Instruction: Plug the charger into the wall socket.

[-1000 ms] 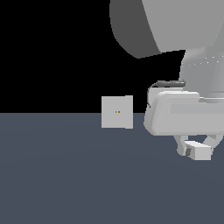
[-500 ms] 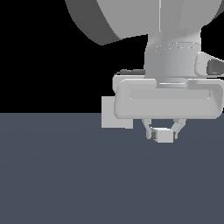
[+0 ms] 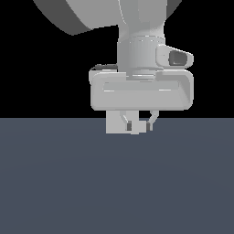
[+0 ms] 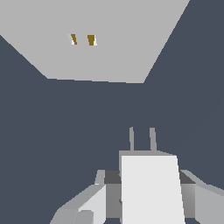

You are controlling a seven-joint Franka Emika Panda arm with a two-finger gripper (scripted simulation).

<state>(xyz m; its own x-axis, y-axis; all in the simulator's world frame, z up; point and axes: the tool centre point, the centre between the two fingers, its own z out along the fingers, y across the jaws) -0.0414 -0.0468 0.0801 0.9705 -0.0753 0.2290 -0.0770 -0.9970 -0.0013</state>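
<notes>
Since earlier, the gripper [image 3: 139,124], clamping the charger [image 4: 151,188], now fronts the socket [image 4: 122,48]; line prongs with the slots, then push straight.

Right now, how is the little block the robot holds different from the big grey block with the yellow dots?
The charger is a narrow oblong; the wall socket is a much wider flat-faced block. The charger has two thin prongs sticking out toward the socket; the socket shows two small yellowish slots instead. The charger is gripped in the tool; the socket stands free, apart from it. Both are plain pale grey.
</notes>
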